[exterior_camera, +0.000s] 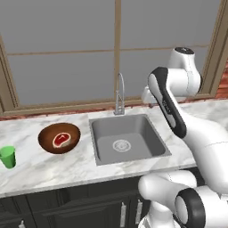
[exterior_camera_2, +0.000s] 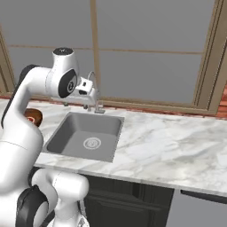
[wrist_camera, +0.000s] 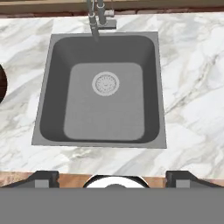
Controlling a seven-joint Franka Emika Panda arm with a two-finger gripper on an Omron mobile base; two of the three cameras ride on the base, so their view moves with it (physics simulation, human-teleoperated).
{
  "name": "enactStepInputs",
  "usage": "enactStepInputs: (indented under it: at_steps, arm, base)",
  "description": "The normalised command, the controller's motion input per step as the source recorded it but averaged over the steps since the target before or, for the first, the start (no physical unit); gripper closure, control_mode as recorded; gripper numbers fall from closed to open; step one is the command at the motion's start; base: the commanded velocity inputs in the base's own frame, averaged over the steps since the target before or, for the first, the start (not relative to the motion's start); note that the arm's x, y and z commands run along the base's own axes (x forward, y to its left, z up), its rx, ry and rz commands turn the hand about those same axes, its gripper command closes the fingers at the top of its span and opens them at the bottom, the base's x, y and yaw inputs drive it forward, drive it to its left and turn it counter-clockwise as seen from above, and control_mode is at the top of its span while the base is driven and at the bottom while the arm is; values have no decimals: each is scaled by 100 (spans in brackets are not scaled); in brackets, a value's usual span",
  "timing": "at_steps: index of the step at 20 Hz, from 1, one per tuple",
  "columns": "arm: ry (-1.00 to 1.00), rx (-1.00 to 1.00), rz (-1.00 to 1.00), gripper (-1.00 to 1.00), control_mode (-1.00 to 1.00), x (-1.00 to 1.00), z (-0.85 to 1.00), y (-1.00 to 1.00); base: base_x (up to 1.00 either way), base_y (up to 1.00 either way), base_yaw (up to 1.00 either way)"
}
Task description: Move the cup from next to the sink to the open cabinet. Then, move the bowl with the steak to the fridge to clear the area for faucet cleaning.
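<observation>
Gripper tips cropped — bowl half-hidden

Small bright green cup, upright on the white marble counter, well left of the sink and just left of the bowl. Round dark brown bowl, upright between cup and sink, holding a flat red steak with pale rim. Grey rectangular basin with round drain, slim silver faucet behind it.
</observation>
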Motion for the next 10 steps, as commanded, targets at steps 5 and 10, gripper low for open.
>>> enactStepInputs:
  at_steps: [5, 10]
  arm:
    - [0, 0, 0, -100, 100, 0, 0, 0]
    - [0, 0, 0, -100, 100, 0, 0, 0]
  base:
    - [-1, 90, 0]
    - [8, 82, 0]
